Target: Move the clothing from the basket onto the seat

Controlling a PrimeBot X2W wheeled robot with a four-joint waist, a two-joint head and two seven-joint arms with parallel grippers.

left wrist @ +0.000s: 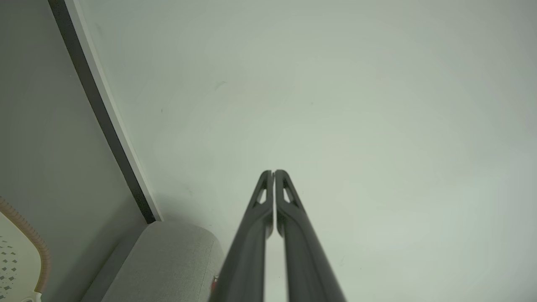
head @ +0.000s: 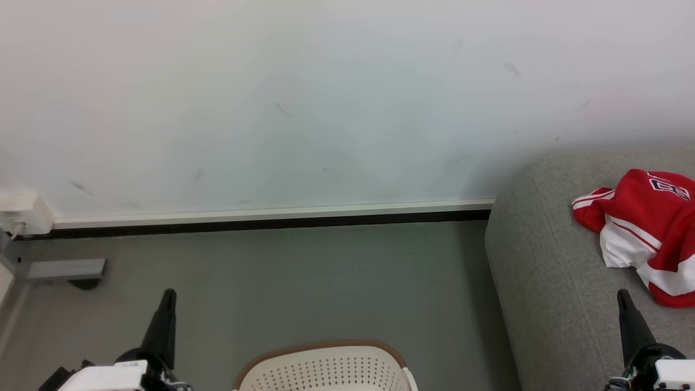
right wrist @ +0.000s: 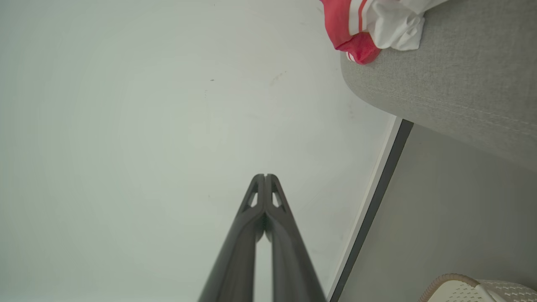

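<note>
Left hand (head: pixel 169 297) and right hand (head: pixel 624 297) stand low in the head view, fingers pointing toward the wall. On each hand the two fingers are pressed together tip to tip and grip nothing. The basket (head: pixel 326 372) sits on the floor (head: pixel 326 271) between the two hands, nearer than their fingertips. Its perforated far wall and brown rim show, but its inside cannot be seen. The right hand overlaps the front of the seat (head: pixel 543 260) in the head view. The clothing (head: pixel 646 228) lies crumpled on the seat just beyond the right hand's fingertips and slightly to their right, not touching them and well apart from the basket. Beyond the left hand's fingertips comes floor, then the baseboard (head: pixel 271 214), then the wall (head: pixel 326 98).
</note>
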